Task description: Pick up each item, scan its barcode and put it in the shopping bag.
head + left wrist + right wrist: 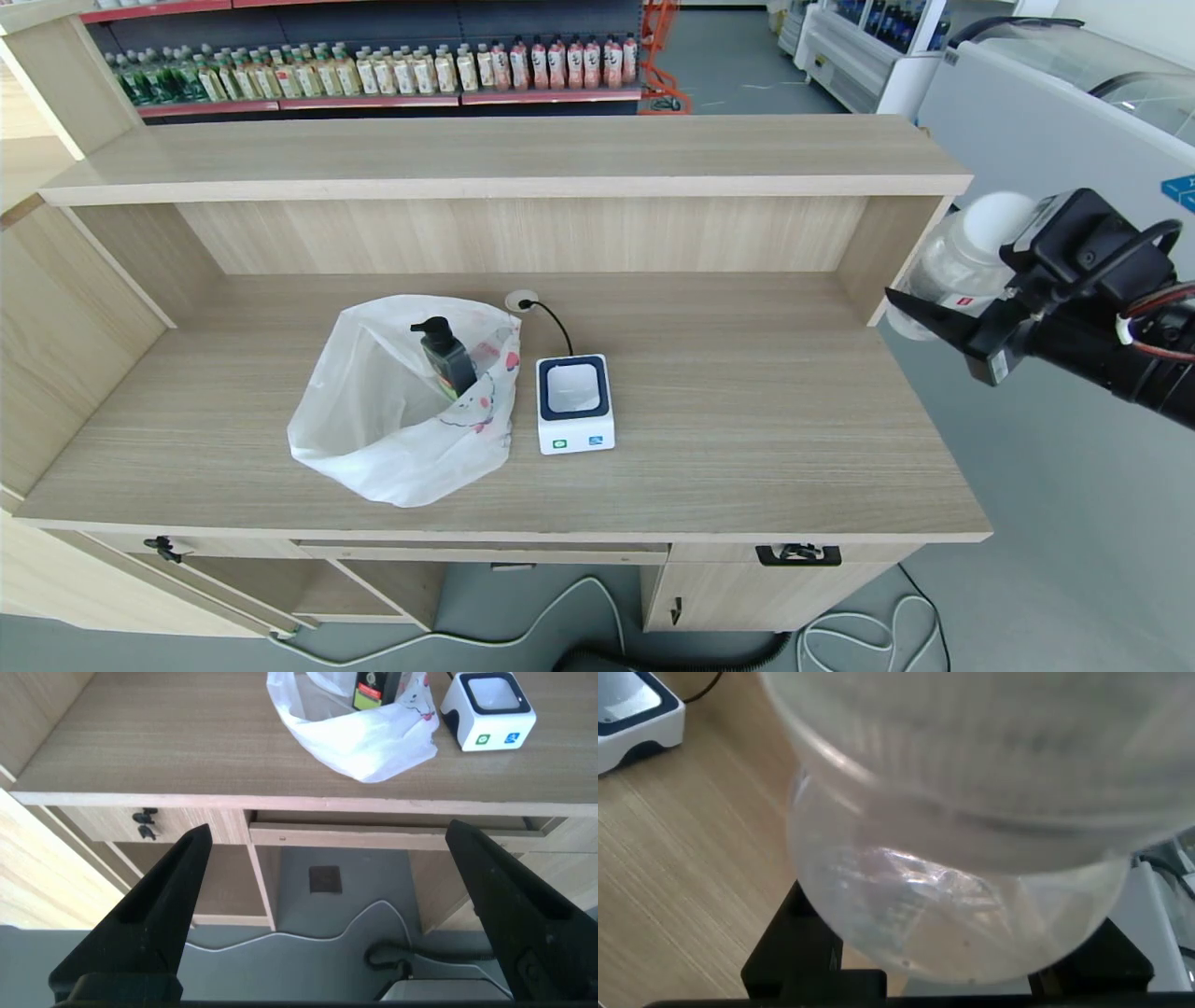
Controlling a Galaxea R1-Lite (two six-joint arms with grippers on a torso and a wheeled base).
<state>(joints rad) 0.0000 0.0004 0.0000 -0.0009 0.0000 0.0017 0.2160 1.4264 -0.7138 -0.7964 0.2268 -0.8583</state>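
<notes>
Small shop setup: drink shelves (373,70) along the back wall and a light wood counter (747,411) with a raised ledge up front. From the head view, the white shopping bag (373,439) sits on the counter with its mouth open. A dark pump bottle (446,357) is already inside, so I'd say that item is done. The scanner (574,401) stands just beside the bag with its window facing up and its cable (553,322) running off to a hole in the counter. Having them that close keeps the scan-then-drop trip short. Off the counter's right end, the right gripper (943,313) is clamped on a clear jar (952,266) with a white lid, held roughly upright, well apart from the scanner. My guess is it's next to be scanned.

In the left wrist view, the left gripper (327,915) hangs below the counter edge in front of the drawer (392,838). Its jaws are spread wide with nothing in them. It looks parked out of the way, with the bag and scanner in sight up on top.

In the right wrist view, the jar sits right against the lens, see-through, with black fingers (799,957) hugging its sides. The counter's wood grain is underneath and a corner of the scanner is off to one side. I can't make out a barcode, so whichever face carries it will need to be turned towards that window.
</notes>
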